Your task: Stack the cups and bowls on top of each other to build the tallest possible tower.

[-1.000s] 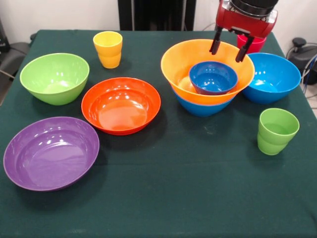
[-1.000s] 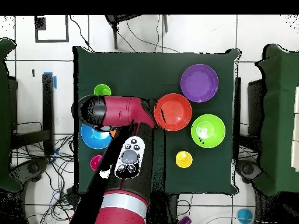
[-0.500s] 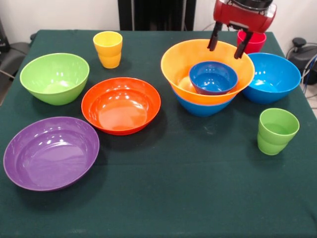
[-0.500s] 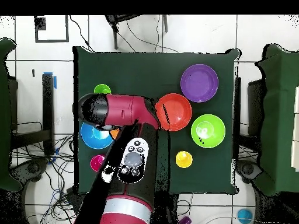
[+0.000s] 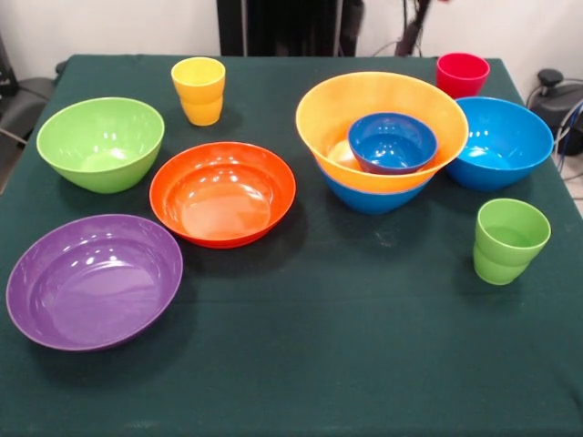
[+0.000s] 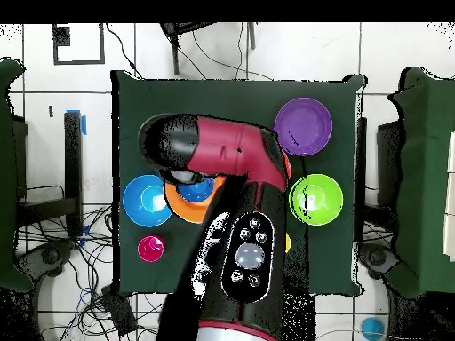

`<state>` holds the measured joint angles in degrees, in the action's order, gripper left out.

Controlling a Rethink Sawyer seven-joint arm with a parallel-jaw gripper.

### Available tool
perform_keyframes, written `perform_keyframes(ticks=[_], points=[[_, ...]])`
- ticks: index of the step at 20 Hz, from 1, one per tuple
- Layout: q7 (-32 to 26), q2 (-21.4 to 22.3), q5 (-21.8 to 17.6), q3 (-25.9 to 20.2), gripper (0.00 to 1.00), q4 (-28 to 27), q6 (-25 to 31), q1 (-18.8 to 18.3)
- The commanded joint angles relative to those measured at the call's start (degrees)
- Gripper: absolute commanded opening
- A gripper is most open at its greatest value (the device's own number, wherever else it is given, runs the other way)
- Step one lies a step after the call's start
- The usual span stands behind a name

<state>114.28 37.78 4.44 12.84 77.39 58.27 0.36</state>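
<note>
Front view, tower: the tower is standing right of the table's middle, three deep: the small blue bowl is sitting in the yellow-orange bowl, which is nesting in a blue bowl.
Front view, left to do: judging by what is lying loose, most of the task is still waiting. The second large blue bowl is touching the tower's right side. The orange-red bowl, lime green bowl and purple bowl are sitting apart on the left. The yellow cup, red-pink cup and light green cup are each standing alone.
Front view, change: a second ago the gripper was hanging open over the tower's far rim; now it is showing nowhere clearly.
Overhead view, arm: the arm is reaching across the table's middle, hiding the gripper, so whether it is open or closed cannot be told.
Overhead view, change: the arm is rising over the tower, now covering the orange-red bowl and light green cup.
</note>
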Motion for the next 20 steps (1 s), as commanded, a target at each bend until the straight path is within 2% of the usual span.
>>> perform_keyframes(ticks=[1, 9, 20], points=[[-8.0, -1.2, -2.7, -8.2, 1.0, -11.4, 10.3, -4.6], [-12.4, -9.2, -5.6, -10.9, 1.0, -27.7, 17.7, -8.6], [-10.2, -16.9, -5.2, -11.4, 1.0, -37.6, 17.2, -8.1]])
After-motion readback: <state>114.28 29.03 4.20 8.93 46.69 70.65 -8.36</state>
